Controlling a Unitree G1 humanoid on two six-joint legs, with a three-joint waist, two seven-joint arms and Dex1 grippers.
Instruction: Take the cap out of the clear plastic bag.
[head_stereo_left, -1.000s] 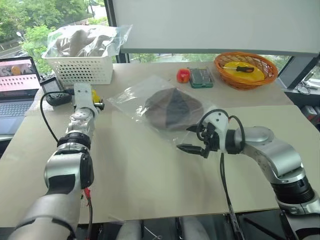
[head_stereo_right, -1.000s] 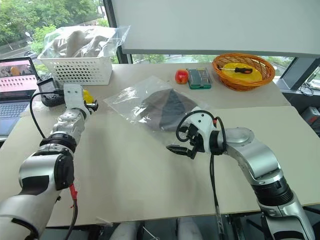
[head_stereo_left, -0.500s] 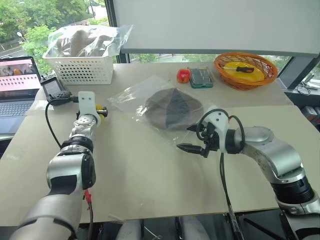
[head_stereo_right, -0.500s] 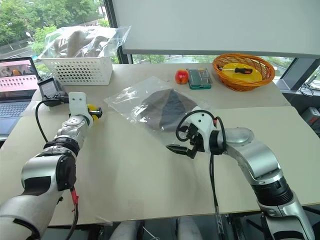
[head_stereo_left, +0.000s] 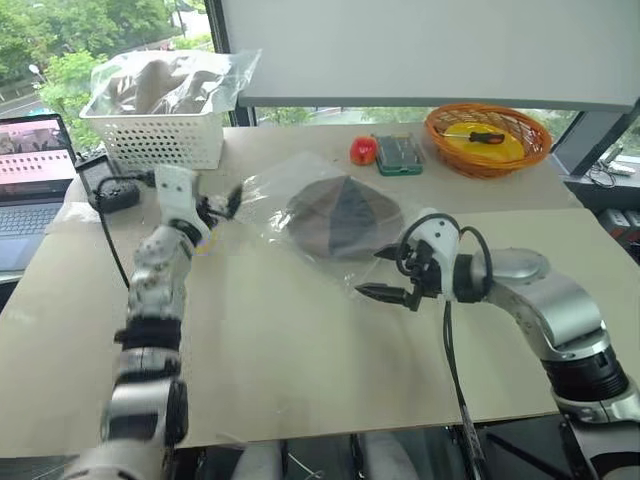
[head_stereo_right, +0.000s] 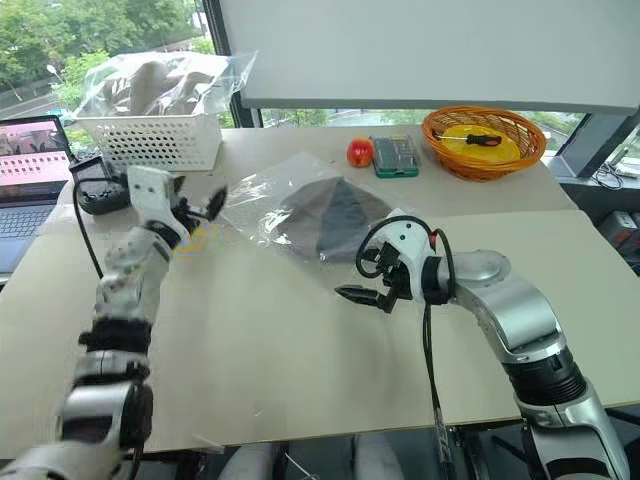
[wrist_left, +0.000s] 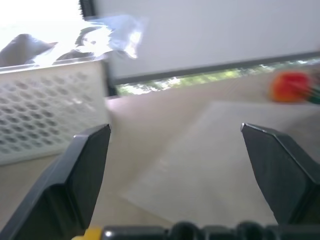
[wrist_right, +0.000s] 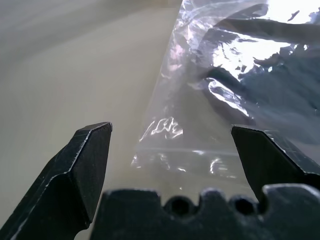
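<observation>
The brown cap lies inside the clear plastic bag, flat on the counter. The right gripper waits at the bag's near corner, jaws spread, probably to pinch it. The right wrist view shows that crinkly corner close up. The left gripper hovers near the bag's far-left edge, jaws spread.
</observation>
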